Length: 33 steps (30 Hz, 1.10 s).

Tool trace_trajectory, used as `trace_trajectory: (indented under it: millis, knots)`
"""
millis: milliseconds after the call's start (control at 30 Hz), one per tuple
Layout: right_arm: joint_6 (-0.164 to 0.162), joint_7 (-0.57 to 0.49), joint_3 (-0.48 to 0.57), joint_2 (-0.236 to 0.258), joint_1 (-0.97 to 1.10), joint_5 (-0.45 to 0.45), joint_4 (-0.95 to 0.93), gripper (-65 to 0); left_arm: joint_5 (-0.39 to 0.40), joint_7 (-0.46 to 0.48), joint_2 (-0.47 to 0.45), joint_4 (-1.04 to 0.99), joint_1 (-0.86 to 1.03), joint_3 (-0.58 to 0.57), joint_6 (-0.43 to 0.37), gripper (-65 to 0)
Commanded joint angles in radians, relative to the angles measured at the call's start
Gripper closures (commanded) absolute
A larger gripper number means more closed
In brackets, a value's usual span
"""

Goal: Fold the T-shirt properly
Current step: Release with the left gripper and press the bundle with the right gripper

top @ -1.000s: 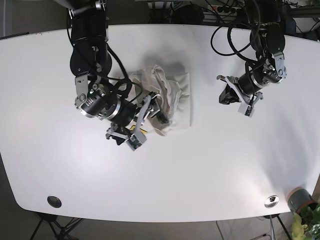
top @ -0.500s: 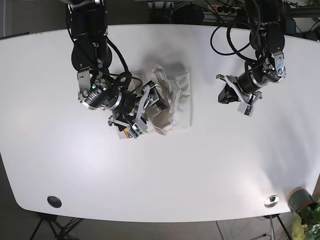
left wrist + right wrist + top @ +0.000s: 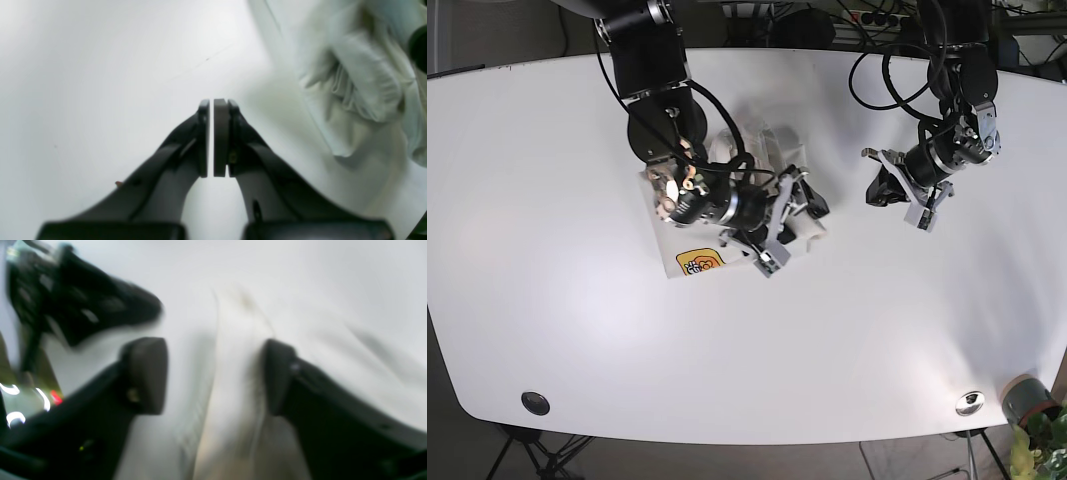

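White tabletop [image 3: 577, 330] fills most of the room's view, with dark floor and cables around its edges. Toward the upper middle of it lies the T-shirt [image 3: 695, 255], a pale cloth partly laid flat, a yellow and orange print showing on its near corner. The rest of the cloth is bunched up beneath the arm that hangs over it.

That is the right gripper [image 3: 795, 215], low over the shirt's right side. In the right wrist view its fingers [image 3: 146, 373] stand apart, and a raised ridge of the fabric runs between them; the view is blurred, so I cannot tell whether either pad touches the cloth.

Well apart from the shirt, further along the tabletop, the left gripper [image 3: 895, 190] hangs over bare surface. From its wrist camera the fingers [image 3: 221, 133] are drawn together with only a thin slit between them and nothing caught there. The crumpled shirt shows at the far edge of that view.

A small pot with a green plant [image 3: 1032, 410] stands off the tabletop's corner.
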<state>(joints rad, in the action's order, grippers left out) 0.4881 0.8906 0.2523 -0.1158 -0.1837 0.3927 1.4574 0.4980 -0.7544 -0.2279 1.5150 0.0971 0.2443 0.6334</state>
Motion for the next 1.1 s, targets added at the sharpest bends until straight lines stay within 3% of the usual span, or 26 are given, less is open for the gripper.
trace_trajectory:
  millis: [0,67,267,367,533,633,833,900,1067]
  knots:
    - [0.001,-0.078,0.025,-0.028,-0.058,0.018,-0.063,-31.7,0.021,0.023,-0.014,0.023,-0.006,0.007,0.007,0.0]
    - [-0.001,-0.118,0.031,-0.028,-0.084,0.024,-0.12,-28.7,0.021,0.023,-0.014,0.025,0.003,0.007,0.007,0.0]
    - [-0.001,-0.129,0.031,-0.026,-0.142,0.025,-0.134,-35.5,0.021,0.023,-0.014,0.039,0.006,0.007,0.007,0.0]
    - [-0.001,-0.084,0.028,-0.02,-0.135,0.025,-0.027,-40.9,0.018,0.023,-0.014,0.039,0.006,0.007,0.007,0.0]
    - [-0.001,0.014,0.006,0.032,-0.099,0.016,0.139,-56.0,0.021,0.022,-0.014,0.039,0.006,0.0,0.007,0.0]
    - [-0.001,0.04,0.023,0.061,-0.089,0.016,0.157,-61.7,0.021,0.02,-0.014,0.039,0.006,0.0,0.007,0.0]
    - [-0.01,0.037,0.157,0.11,-0.09,-0.027,0.139,-59.5,0.017,0.02,-0.014,0.039,0.006,0.003,0.007,0.0]
    - [-0.029,0.037,0.18,0.109,-0.09,-0.074,0.124,-56.8,0.017,0.02,-0.014,0.037,0.008,0.005,0.007,0.0]
    - [-0.032,0.026,0.198,0.071,-0.09,-0.18,0.067,-54.2,0.017,0.02,-0.014,0.037,0.025,0.005,0.007,0.0]
